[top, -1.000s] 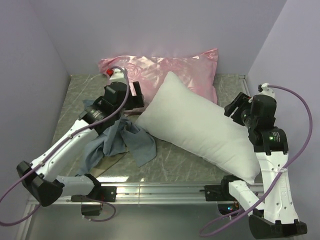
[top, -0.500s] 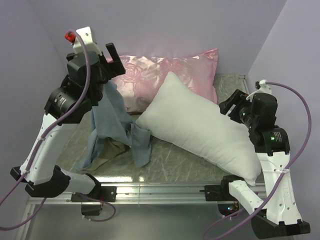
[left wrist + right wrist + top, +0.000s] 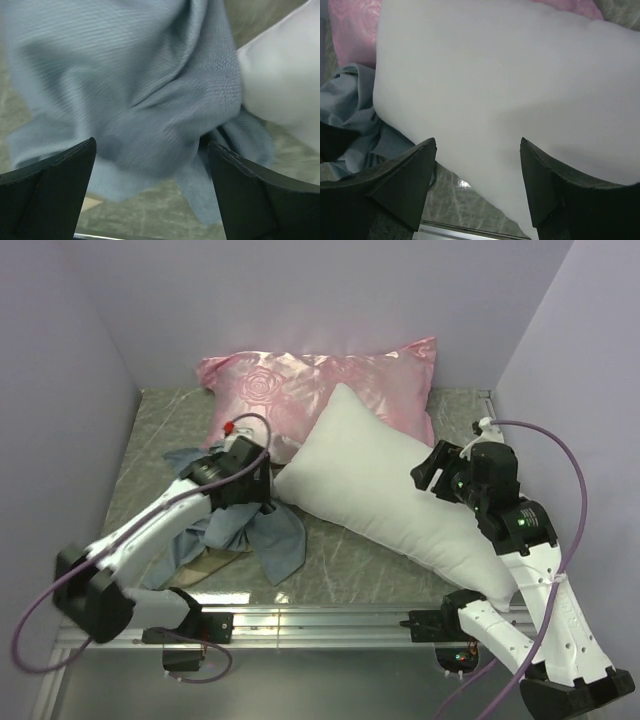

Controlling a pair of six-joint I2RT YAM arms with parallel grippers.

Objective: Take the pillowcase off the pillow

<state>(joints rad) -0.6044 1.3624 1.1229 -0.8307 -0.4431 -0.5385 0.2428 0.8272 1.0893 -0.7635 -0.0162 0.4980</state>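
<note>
On the left half of the grey marbled table surface, we find the left gripper, fingers spread wide, over the crumpled grey-blue cloth pillowcase. The pillowcase touches the left corner of the plump white matte pillow. The pillow reaches to the near right corner, and above it hangs the right gripper, fingers spread, pinching nothing.

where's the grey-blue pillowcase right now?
Top view: the crumpled grey-blue cloth pillowcase lies on the left half of the marbled grey table, below the open left gripper, beside the plump white pillow and in front of the shiny pink rose-patterned pillow.
</note>
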